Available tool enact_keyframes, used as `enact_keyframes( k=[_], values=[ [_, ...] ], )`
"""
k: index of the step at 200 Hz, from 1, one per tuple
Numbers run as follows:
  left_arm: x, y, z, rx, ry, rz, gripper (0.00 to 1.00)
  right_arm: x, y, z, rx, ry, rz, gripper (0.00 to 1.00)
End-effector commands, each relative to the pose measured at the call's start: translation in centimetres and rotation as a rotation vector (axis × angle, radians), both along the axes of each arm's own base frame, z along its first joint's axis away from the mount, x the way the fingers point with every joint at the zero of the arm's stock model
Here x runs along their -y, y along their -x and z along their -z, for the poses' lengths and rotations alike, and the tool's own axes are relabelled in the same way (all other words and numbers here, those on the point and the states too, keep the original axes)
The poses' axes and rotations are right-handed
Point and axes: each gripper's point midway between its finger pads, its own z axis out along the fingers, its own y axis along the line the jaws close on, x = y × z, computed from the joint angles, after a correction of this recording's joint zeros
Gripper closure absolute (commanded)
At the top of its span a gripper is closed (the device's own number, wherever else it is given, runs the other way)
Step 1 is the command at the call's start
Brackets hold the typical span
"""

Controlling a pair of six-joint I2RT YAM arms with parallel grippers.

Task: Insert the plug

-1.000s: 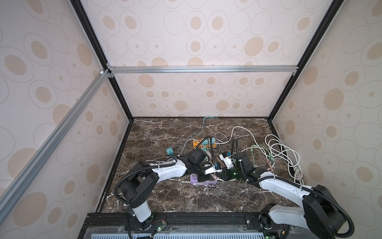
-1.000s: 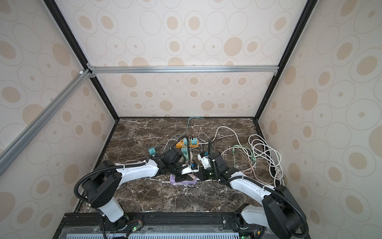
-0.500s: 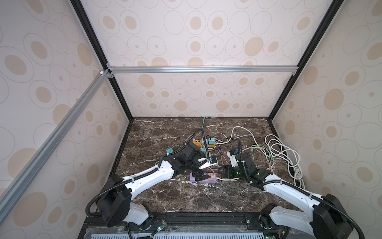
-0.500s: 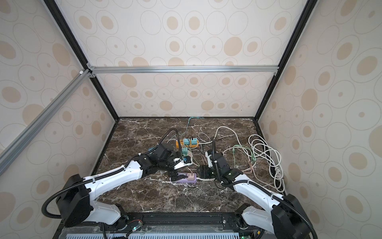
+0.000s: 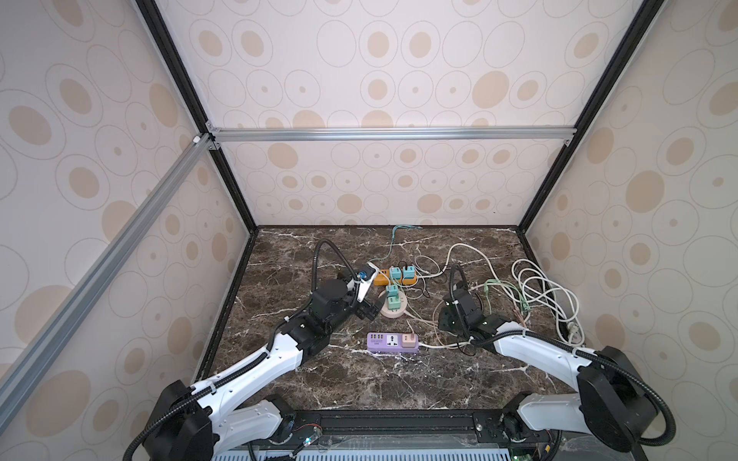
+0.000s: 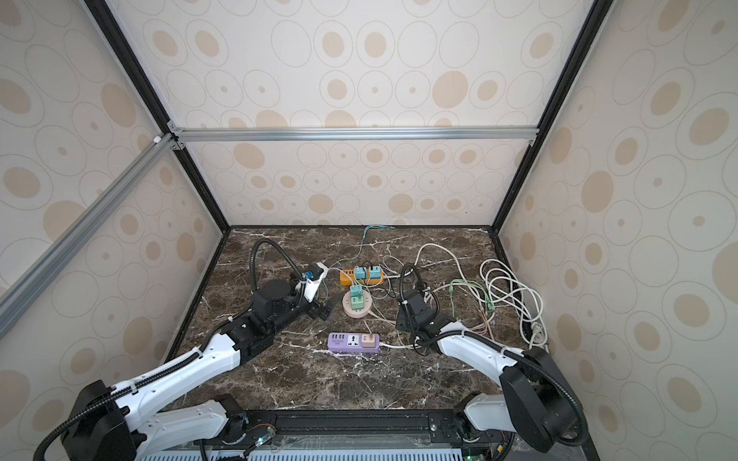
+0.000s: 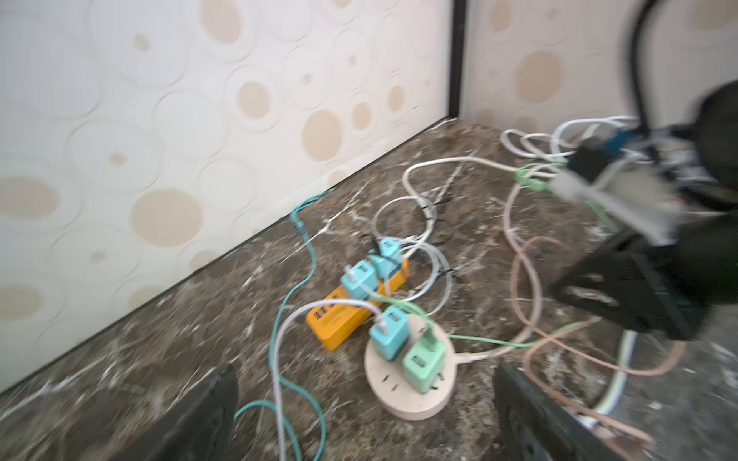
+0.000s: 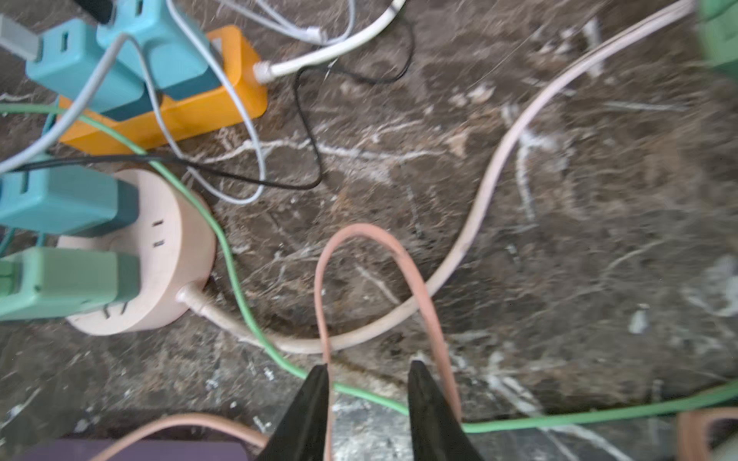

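A purple power strip [image 5: 389,342] lies near the table's front middle, in both top views. A pink plug [image 5: 408,339] stands in its right-hand socket [image 6: 369,340], with a pink cable [image 8: 359,239] trailing off to the right. My left gripper [image 5: 367,309] hangs open behind and left of the strip, next to the round beige socket [image 7: 411,383]; its fingers [image 7: 207,403] hold nothing. My right gripper [image 8: 369,369] is open to the right of the strip, low over the table. The pink cable runs along one finger but is not gripped.
An orange power strip [image 5: 395,277] with teal adapters sits behind the round socket, which carries a teal adapter and a green adapter [image 7: 423,363]. Green, white and black cables sprawl over the right half. A coil of white cable [image 5: 547,295] lies by the right wall.
Both grippers have drawn back from the purple strip: the left opened and moved back-left, the right pulled away to the right. The pink plug stays in the strip.
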Motion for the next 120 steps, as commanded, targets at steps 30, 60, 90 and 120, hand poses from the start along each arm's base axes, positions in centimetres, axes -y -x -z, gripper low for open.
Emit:
enact_keyframes(
  k=[30,60,90,120],
  values=[
    [-8.4,-4.5,3.1,-0.198,0.08,-0.477,0.01,6.6,2.8,0.3,0.01,0.19,0.159,0.66],
    [-12.5,-5.7,5.6,-0.311,0.133,-0.626,0.01,7.9,3.3,-0.7,0.056,0.194,0.209,0.57],
    [-14.8,-6.2,9.1,-0.445,0.117,-0.689,0.01,7.8,3.3,-1.8,0.091,0.195,0.182,0.47],
    [-15.6,-6.6,11.8,-0.529,0.073,-0.708,0.01,7.6,3.1,-3.3,0.129,0.186,0.154,0.32]
  ],
)
